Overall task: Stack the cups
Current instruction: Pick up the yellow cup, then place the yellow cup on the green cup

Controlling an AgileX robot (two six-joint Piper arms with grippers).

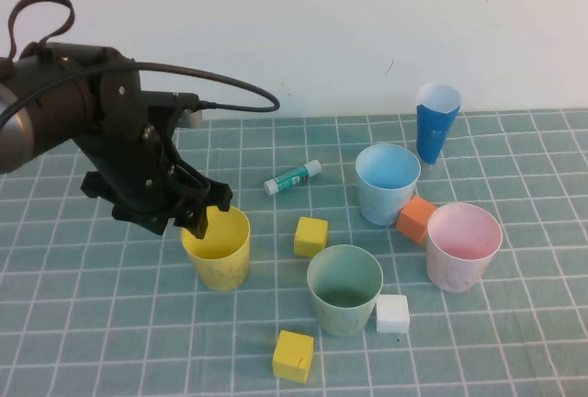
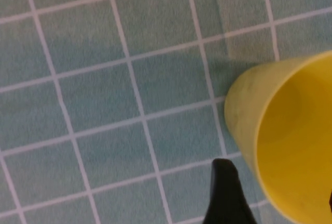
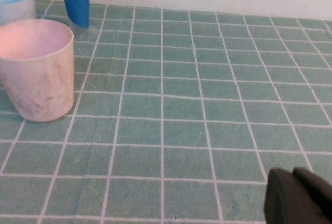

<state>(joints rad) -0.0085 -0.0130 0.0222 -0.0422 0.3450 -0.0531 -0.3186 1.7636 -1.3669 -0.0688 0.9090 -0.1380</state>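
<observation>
Left gripper [image 1: 197, 204] stood wide at the yellow cup's [image 1: 219, 248] rim, one finger [image 2: 224, 193] outside the wall, cup upright on the mat [image 1: 110, 323]. Green cup [image 1: 344, 289], blue cup [image 1: 387, 182] and pink cup [image 1: 462, 245] stood apart, unstacked. Right gripper [image 3: 298, 198] was closed, held well above the mat, away from the pink cup.

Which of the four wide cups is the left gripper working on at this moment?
The yellow cup: the open left gripper straddles its rim. The green, blue and pink cups stand untouched; the shut right gripper is parked aside.
</observation>
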